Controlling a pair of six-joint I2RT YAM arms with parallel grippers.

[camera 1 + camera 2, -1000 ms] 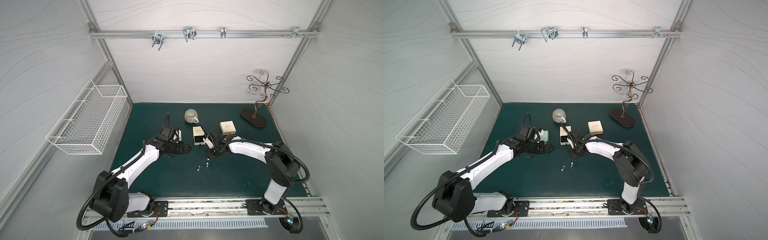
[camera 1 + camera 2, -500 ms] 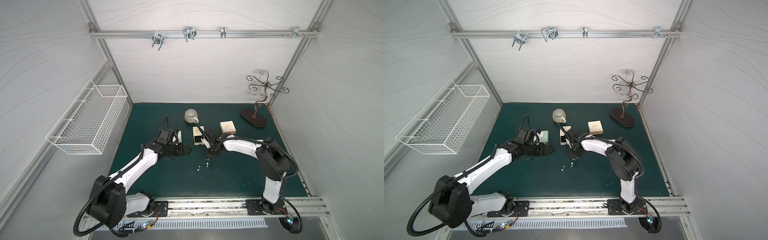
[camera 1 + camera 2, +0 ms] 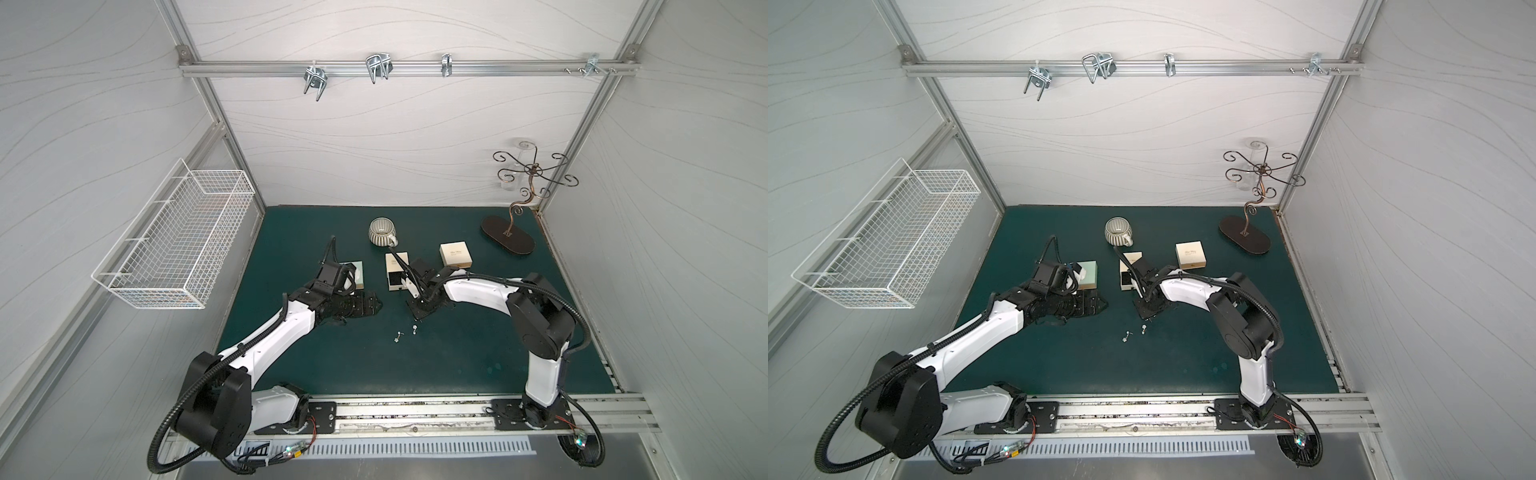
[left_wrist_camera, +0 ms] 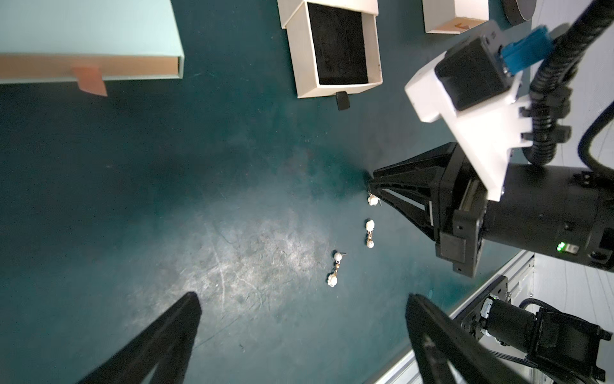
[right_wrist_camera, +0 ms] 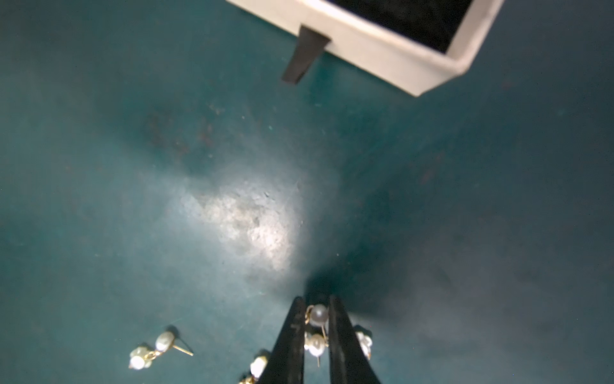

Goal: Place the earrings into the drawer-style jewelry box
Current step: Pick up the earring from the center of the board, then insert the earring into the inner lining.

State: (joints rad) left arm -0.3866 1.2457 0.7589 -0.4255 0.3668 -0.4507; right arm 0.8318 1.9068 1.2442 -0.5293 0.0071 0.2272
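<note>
The drawer-style jewelry box (image 3: 395, 275) (image 3: 1128, 277) is cream, and its black-lined drawer (image 4: 335, 46) (image 5: 382, 43) is pulled out. Small pearl-drop earrings (image 3: 399, 336) (image 3: 1126, 336) lie on the green mat in front of it, two of them loose (image 4: 369, 232) (image 4: 335, 269). My right gripper (image 5: 317, 301) (image 3: 417, 317) points down at the mat, shut on a pearl earring (image 5: 318, 315). More earrings (image 5: 153, 352) lie beside its fingers. My left gripper (image 4: 304, 306) (image 3: 372, 305) hovers open to the left, with nothing between its fingers.
A pale green box (image 3: 356, 276) sits beside the left wrist. A closed cream box (image 3: 456, 254), a ribbed cup (image 3: 382, 232) and a dark jewelry stand (image 3: 509, 239) are further back. A wire basket (image 3: 178, 245) hangs on the left wall.
The right gripper's jaws have closed in on the earring at the mat, and that arm's elbow has swung inward. The left arm has shifted slightly.
</note>
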